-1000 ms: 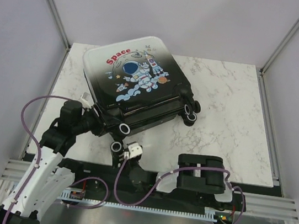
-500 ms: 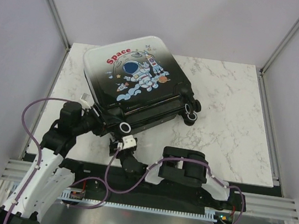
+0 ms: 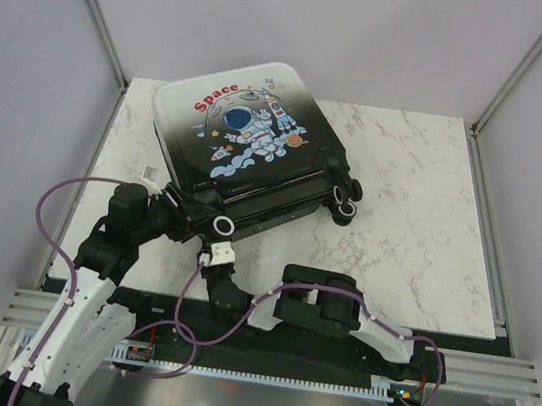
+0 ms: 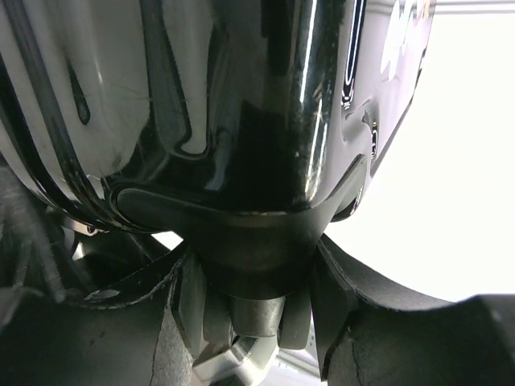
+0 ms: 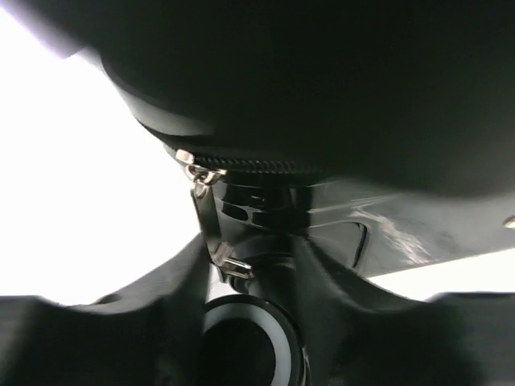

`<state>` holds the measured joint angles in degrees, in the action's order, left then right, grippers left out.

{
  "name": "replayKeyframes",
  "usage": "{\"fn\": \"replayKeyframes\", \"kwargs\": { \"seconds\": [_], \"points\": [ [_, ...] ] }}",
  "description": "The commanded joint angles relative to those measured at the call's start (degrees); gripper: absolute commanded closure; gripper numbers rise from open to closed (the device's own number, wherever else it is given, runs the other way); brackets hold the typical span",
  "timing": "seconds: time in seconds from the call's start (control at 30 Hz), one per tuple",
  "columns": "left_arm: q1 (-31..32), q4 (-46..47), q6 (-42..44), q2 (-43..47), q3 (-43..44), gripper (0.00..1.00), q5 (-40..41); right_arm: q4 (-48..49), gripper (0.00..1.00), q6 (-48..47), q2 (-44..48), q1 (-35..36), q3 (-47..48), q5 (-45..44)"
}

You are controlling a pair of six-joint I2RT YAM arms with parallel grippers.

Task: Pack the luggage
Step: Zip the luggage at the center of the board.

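While the left gripper [image 3: 164,210] clamps the 7 o'clock corner of the black-to-white hard-shell astronaut suitcase [image 3: 245,139], lying flat at 11 o'clock on the white marble tabletop [image 3: 412,203], the right gripper [image 3: 216,252] should centre on the silver zipper pull [image 5: 211,225]; I cannot tell whether its fingers are gripping.

Hard-shell luggage [image 3: 246,129], black fading to white, astronaut print.
It lies flat, print up, askew on the table's [image 3: 421,214] far left.
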<state>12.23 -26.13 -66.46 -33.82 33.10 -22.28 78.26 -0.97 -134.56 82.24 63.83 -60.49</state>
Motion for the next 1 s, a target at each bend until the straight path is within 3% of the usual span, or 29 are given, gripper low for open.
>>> {"fn": "replayKeyframes", "kwargs": {
  "seconds": [0.0, 0.1, 0.27, 0.47, 0.6, 0.97],
  "points": [
    [0.69, 8.11, -5.35, 0.77, 0.82, 0.98, -5.67, 15.77, 0.62, -8.86, -4.56, -3.4, 3.57, -1.73],
    [0.69, 8.11, -5.53, 0.95, 0.39, 0.98, -5.58, 20.52, 0.75, -14.39, -7.28, -3.49, 6.47, -3.4],
    [0.69, 8.11, -5.61, 0.95, 0.03, 0.98, -5.23, 22.55, 0.79, -15.64, -6.77, -3.4, 6.92, -3.06],
    [0.69, 8.29, -5.97, 1.04, -0.14, 0.98, -3.82, 22.55, 0.85, -16.08, -2.29, -2.79, 0.34, -9.37],
    [0.6, 8.29, -5.62, 0.78, 0.12, 0.98, -2.42, 22.55, 1.0, -14.41, 0.17, -2.69, -5.2, -14.82],
    [0.6, 8.11, -4.03, -0.98, 1.44, 0.98, 0.13, 22.55, 1.0, -12.4, 5.8, -2.34, -12.67, -16.24]
  ]
}}
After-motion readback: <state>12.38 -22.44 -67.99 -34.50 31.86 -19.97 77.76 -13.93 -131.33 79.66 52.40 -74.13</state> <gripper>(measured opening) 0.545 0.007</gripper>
